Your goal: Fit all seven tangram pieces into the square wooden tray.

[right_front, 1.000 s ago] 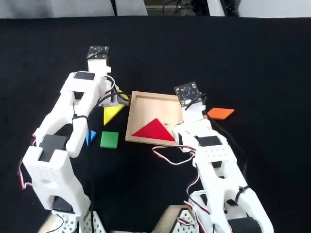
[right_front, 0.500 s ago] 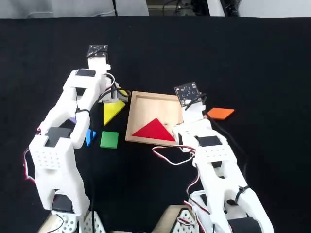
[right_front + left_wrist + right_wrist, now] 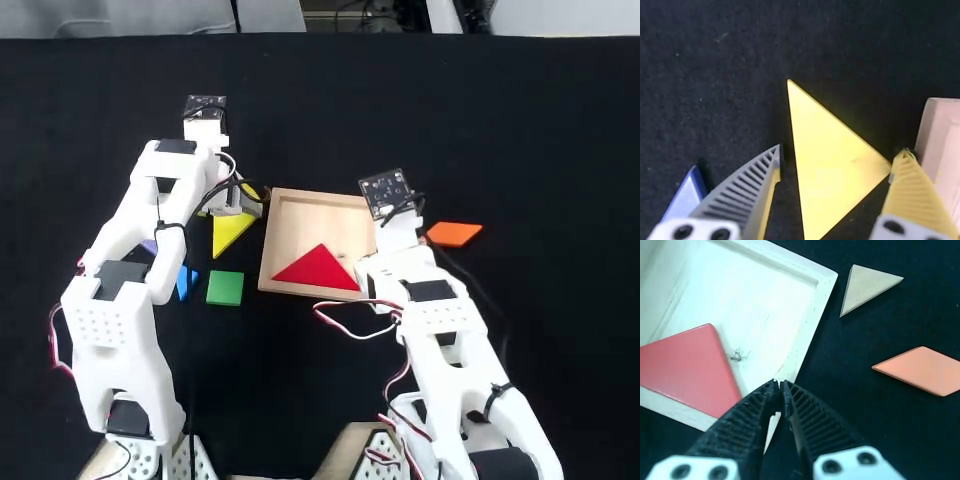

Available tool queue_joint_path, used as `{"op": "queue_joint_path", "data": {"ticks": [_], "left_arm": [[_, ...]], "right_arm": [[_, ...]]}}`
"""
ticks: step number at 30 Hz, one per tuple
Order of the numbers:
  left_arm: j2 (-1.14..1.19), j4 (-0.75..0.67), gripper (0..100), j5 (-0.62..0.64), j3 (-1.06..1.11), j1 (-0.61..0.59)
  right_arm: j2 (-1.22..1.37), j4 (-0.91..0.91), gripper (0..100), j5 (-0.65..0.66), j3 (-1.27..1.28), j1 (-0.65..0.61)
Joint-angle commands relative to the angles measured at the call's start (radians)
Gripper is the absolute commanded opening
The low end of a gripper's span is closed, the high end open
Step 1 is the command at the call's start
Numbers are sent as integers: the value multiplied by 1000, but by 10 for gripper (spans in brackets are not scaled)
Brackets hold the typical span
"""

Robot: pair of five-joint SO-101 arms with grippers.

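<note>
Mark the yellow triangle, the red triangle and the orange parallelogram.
yellow triangle point(image 3: 827, 162), left wrist view, middle of its top face
red triangle point(image 3: 317, 270), high view, centre of its top face
orange parallelogram point(image 3: 918, 370), right wrist view, middle of its top face

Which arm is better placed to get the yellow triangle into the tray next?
Left: the left gripper is open astride the yellow triangle beside the tray; the right gripper sits shut over the tray's rim.

We find even, diffuse overhead light in the high view. The black table cloth point(image 3: 520, 120) returns no glare and swallows shadows. The white arms point(image 3: 150, 220) read bright. The wooden tray point(image 3: 740, 300) washes nearly white; the yellow triangle point(image 3: 825, 165) carries a soft sheen.
</note>
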Motion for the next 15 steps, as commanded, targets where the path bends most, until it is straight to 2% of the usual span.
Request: {"op": "queue_joint_path", "data": {"ticks": [1, 9, 15], "left_arm": [[-12, 3, 342, -8, -42, 2], [35, 18, 342, -9, -93, 16], [94, 106, 314, -9, -185, 8]], "right_arm": [[-33, -18, 11, 9, -7, -12], [-33, -18, 11, 9, -7, -12], [-33, -18, 11, 9, -5, -9]]}}
